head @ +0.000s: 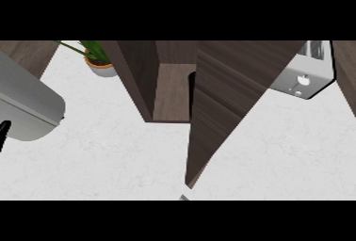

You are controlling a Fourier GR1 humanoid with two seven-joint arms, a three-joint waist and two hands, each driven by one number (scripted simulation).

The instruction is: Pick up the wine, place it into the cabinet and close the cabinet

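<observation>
A dark wooden cabinet (139, 80) stands on the white counter with its inside shelf (170, 96) showing. Its door (230, 103) stands ajar and swings out toward me, covering most of the opening. A narrow dark shape (192, 92) shows inside at the door's edge; it may be the wine, but I cannot tell. A rounded grey object (24, 103) fills the left edge, and only a black sliver of the left hand (4, 134) shows below it. My right hand is out of sight; a small grey bit (184, 197) peeks in at the bottom under the door.
A potted plant (102, 66) stands at the back left of the cabinet. A silver toaster (303, 75) sits to the cabinet's right. The marbled white counter (104, 160) spreads in front and to both sides.
</observation>
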